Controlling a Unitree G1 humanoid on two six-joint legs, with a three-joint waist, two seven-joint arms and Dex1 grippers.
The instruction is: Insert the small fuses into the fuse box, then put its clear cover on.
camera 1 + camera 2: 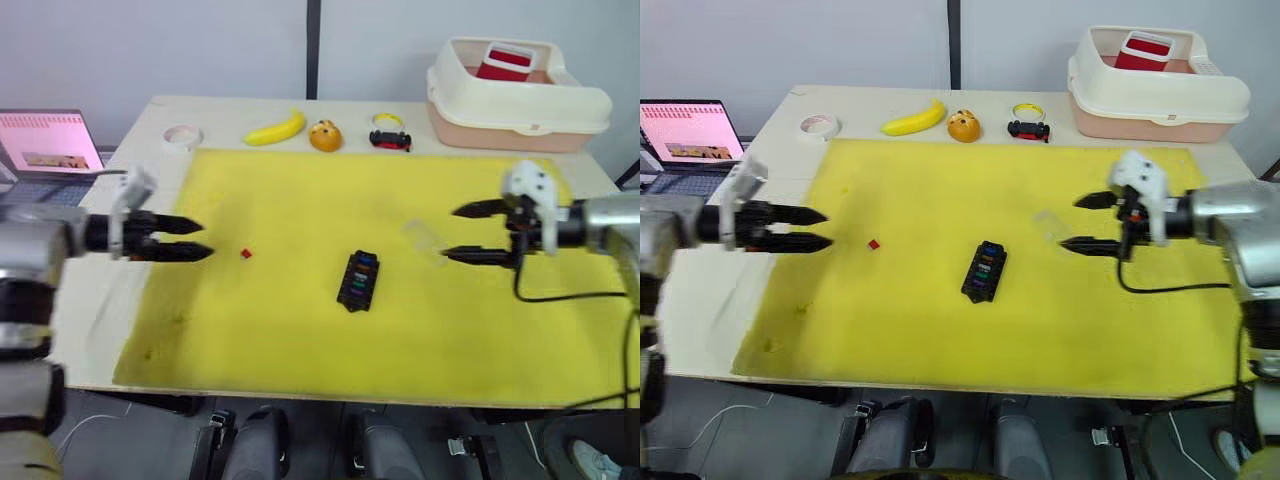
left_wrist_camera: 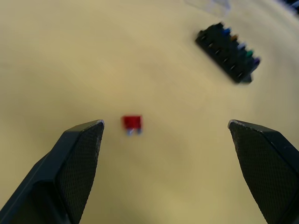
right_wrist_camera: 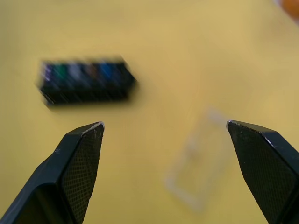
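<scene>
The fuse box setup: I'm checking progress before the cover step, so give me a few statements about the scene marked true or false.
1. A red fuse lies loose on the yellow mat. True.
2. The fuse box already holds several coloured fuses. True.
3. The clear cover sits on the fuse box. False: it lies on the mat beside the right hand.
4. The left hand grips the red fuse. False: it is open, the fuse just ahead of it.
5. The right hand is shut. False: open.

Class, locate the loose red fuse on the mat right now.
The red fuse lies alone on the yellow mat, on the robot's left, between the open left hand and the fuse box.
</scene>
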